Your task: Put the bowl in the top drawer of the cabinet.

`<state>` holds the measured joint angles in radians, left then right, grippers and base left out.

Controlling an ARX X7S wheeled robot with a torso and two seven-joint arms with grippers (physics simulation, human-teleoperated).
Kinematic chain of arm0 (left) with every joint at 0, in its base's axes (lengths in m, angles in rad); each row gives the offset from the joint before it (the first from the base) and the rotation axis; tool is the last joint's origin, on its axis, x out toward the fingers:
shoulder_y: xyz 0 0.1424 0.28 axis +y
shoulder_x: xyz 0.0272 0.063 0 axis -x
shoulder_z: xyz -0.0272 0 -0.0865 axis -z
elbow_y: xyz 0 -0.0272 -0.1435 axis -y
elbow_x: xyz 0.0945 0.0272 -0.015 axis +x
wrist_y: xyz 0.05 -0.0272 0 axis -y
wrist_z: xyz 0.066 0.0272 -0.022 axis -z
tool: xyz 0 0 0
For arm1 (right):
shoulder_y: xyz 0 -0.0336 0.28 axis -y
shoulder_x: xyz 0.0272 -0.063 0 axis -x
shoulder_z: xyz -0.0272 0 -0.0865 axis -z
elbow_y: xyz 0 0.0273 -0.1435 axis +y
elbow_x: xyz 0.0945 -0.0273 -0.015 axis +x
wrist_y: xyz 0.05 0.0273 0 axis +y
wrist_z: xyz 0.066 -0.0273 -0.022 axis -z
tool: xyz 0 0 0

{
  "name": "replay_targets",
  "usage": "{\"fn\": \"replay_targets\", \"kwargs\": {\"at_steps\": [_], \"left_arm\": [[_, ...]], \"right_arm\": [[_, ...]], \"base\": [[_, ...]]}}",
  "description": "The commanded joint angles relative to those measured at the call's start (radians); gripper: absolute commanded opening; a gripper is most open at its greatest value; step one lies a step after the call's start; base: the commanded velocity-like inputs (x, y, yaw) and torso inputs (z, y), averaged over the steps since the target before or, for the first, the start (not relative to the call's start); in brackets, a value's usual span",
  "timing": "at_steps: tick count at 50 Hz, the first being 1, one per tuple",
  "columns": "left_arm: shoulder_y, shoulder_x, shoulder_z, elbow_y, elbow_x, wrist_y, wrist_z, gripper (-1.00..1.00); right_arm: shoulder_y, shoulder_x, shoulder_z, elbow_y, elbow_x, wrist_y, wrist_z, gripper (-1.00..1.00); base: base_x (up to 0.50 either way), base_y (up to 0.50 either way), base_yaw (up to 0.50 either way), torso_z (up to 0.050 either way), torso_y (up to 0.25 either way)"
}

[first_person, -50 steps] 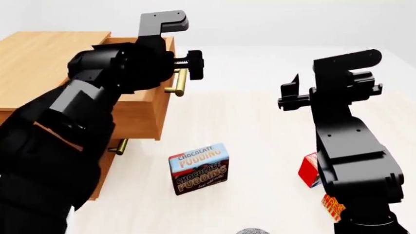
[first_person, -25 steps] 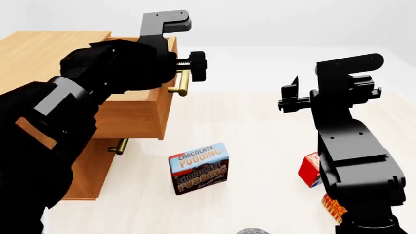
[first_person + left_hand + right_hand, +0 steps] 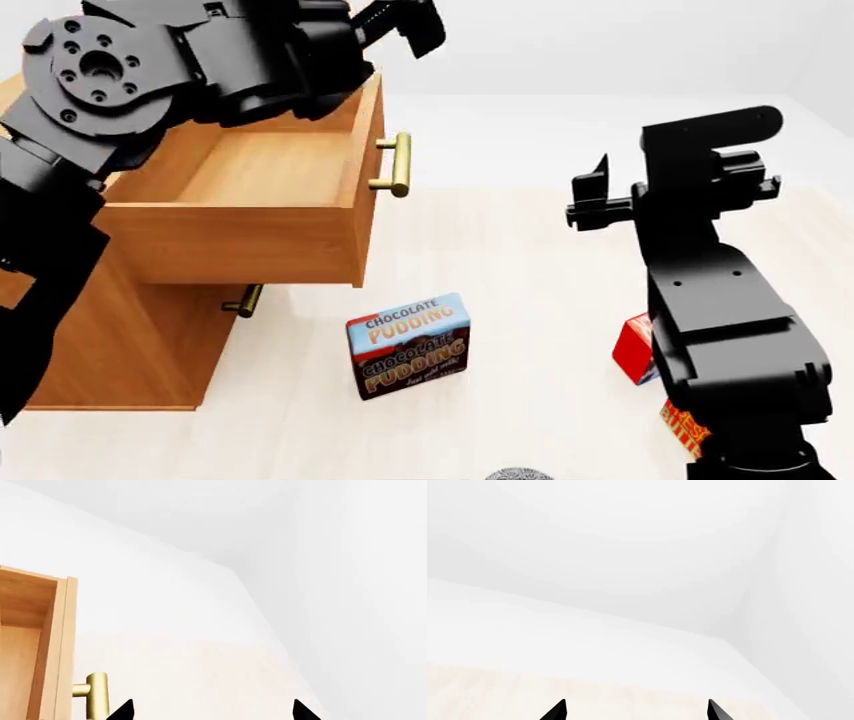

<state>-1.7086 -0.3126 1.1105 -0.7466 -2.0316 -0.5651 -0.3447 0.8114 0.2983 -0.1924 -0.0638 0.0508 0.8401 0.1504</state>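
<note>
The cabinet (image 3: 120, 350) stands at the left, and its top drawer (image 3: 240, 240) is pulled out with its inside bare. The drawer's brass handle (image 3: 394, 165) faces the table; it also appears in the left wrist view as the handle (image 3: 98, 695) beside the drawer front (image 3: 60, 645). My left gripper (image 3: 400, 18) is raised above the drawer's far corner, open and empty (image 3: 212, 714). Over the table's right side my right gripper (image 3: 587, 200) hangs open, with nothing between its tips (image 3: 636, 712). A grey speckled sliver (image 3: 518, 474) at the bottom edge may be the bowl.
A chocolate pudding box (image 3: 408, 345) stands on the pale table in front of the cabinet. A red box (image 3: 637, 350) and an orange one (image 3: 681, 425) lie partly behind my right arm. The lower drawer's handle (image 3: 244, 300) sits under the open drawer.
My left arm has swung up and off the brass handle. The top drawer stands further out, and its inside now shows. The right arm has barely moved.
</note>
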Motion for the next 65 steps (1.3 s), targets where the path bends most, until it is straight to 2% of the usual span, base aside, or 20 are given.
{"fn": "replay_targets", "kwargs": {"at_steps": [1, 6, 12, 26, 38, 49, 60, 65], "left_arm": [[-0.022, -0.101, -0.123, 0.162, -0.107, 0.047, -0.031, 1.0], [-0.008, -0.166, -0.154, 0.288, -0.108, 0.075, -0.07, 1.0], [0.042, -0.256, -0.154, 0.5, 0.002, 0.14, -0.108, 1.0], [0.231, -0.443, -0.159, 0.964, 0.083, 0.198, -0.165, 1.0], [0.466, -0.555, -0.122, 1.184, 0.155, 0.253, -0.097, 1.0], [0.643, -0.587, -0.053, 1.243, 0.228, 0.273, 0.002, 1.0], [0.762, -0.541, 0.029, 1.163, 0.294, 0.27, 0.073, 1.0], [0.805, -0.504, 0.07, 1.103, 0.342, 0.271, 0.054, 1.0]], "right_arm": [[0.006, -0.002, -0.019, -0.026, -0.006, 0.026, 0.006, 1.0], [0.011, -0.006, -0.026, -0.038, -0.007, 0.037, 0.008, 1.0], [0.01, -0.001, -0.025, -0.058, -0.009, 0.049, 0.014, 1.0], [0.032, 0.005, 0.034, -0.063, 0.007, 0.064, 0.03, 1.0], [0.035, 0.01, 0.061, -0.008, 0.011, 0.029, 0.042, 1.0], [0.049, -0.001, 0.052, 0.078, 0.004, -0.026, 0.053, 1.0], [0.057, -0.012, 0.048, 0.141, 0.007, -0.067, 0.057, 1.0], [0.054, -0.013, 0.052, 0.15, 0.011, -0.078, 0.058, 1.0]], "base": [[0.0, 0.0, 0.0, 0.0, 0.0], [0.0, 0.0, 0.0, 0.0, 0.0], [0.0, 0.0, 0.0, 0.0, 0.0], [0.0, 0.0, 0.0, 0.0, 0.0], [0.0, 0.0, 0.0, 0.0, 0.0], [0.0, 0.0, 0.0, 0.0, 0.0], [0.0, 0.0, 0.0, 0.0, 0.0], [0.0, 0.0, 0.0, 0.0, 0.0]]}}
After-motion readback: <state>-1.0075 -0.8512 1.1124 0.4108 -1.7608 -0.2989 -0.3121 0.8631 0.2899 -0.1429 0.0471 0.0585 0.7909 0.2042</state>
